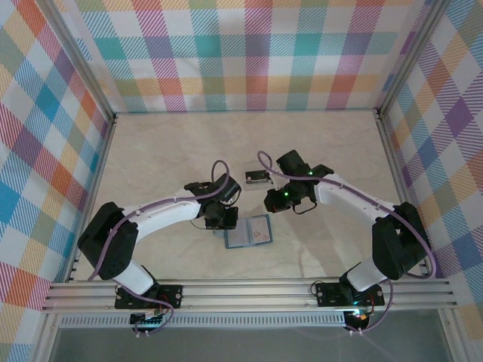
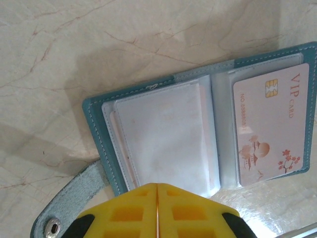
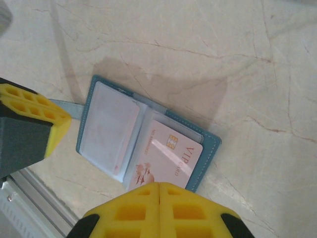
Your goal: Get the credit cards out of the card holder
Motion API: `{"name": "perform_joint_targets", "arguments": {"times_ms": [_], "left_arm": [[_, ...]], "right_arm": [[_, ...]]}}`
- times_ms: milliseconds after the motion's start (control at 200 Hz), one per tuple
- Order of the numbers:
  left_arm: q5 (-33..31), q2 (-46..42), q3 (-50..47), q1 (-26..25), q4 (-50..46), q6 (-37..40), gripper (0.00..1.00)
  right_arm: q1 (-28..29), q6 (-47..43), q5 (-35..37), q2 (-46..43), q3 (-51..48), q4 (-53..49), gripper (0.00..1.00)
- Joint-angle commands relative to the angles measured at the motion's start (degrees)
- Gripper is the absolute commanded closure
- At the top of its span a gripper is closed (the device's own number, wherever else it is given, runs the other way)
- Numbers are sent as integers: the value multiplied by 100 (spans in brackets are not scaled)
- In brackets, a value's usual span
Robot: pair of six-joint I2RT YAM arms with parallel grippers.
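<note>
The left gripper [image 2: 157,201] has its yellow fingers pressed together on nothing, over one edge of the card holder [image 2: 163,134]. The teal holder lies open on the marbled table [image 2: 69,44]. A pale pink VIP credit card [image 2: 270,131] sits in its right clear pocket. The right gripper [image 3: 159,198], equally closed and empty, hangs over that card's side.

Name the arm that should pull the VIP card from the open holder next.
Right. The right pincer, shut, points straight at the VIP card in the card holder. The left pincer, also shut, sits over the clear sleeves on the tab side, likely better for pinning the holder down.
</note>
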Motion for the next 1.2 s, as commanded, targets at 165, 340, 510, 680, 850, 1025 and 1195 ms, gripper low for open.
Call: {"name": "perform_joint_targets", "arguments": {"times_ms": [165, 340, 510, 680, 850, 1025, 1195], "left_arm": [[752, 205, 45, -58, 400, -269, 94], [963, 690, 346, -241, 547, -424, 96], [1007, 1108, 610, -352, 525, -462, 97], [1021, 1346, 775, -370, 512, -470, 97], [1038, 1585, 873, -366, 407, -462, 96], [861, 1745, 958, -383, 155, -453, 96], [815, 1792, 948, -387, 96, -486, 92]], "right_arm": [[-25, 1080, -503, 190, -246, 190, 86], [-33, 1785, -610, 131, -855, 681, 82], [-29, 2082, -837, 204, -1216, 1138, 81], [-34, 2175, -958, 397, -1344, 1403, 81], [-34, 2171, -843, 562, -1338, 1411, 79], [-42, 2149, -715, 549, -1348, 1359, 75], [-58, 2174, -668, 361, -1413, 1323, 74]]}}
